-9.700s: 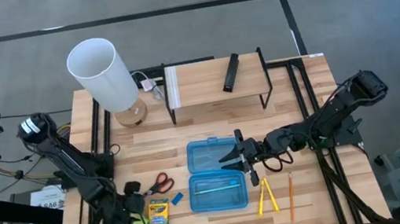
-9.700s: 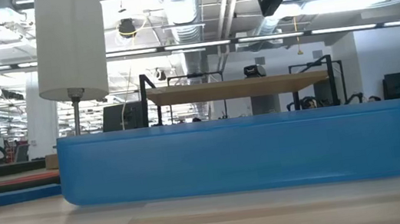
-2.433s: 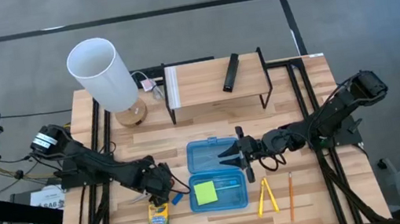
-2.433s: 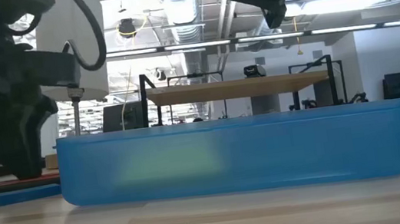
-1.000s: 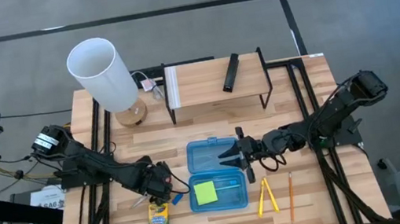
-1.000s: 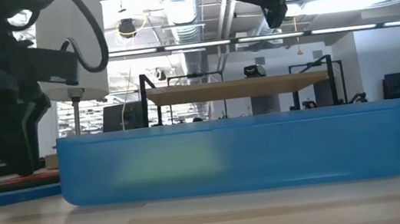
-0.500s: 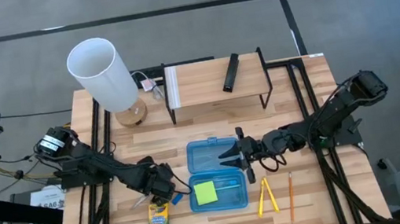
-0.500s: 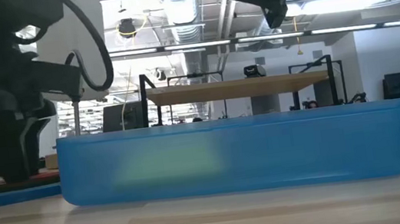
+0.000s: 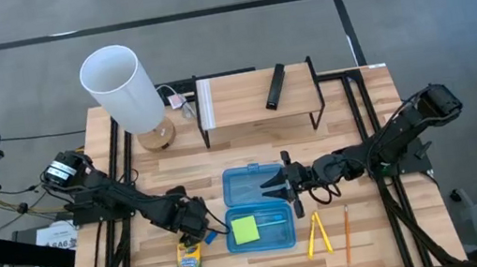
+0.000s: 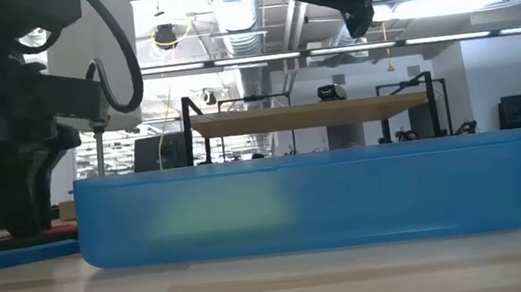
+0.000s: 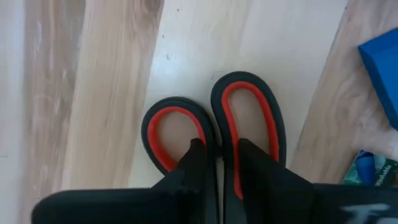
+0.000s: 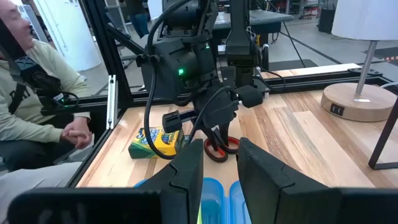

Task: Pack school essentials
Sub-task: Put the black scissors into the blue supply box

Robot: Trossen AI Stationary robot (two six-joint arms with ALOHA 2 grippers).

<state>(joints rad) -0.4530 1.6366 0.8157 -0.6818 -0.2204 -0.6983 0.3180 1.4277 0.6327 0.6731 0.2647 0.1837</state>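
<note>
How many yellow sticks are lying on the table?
2: the yellow sticks lie touching in a narrow V, between the blue case and the orange pencil. None seems hidden.

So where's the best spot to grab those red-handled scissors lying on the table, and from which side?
Probably at the neck where the two loops of the red-handled scissors meet, coming straight down from above. They lie flat on the table, so only a top approach suits, and the narrow bar between the loops fits between the jaws. The left gripper is already there.

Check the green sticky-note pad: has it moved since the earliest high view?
Yes. The green sticky-note pad went from the table's left side, by the crayon box, into the blue case.
</note>
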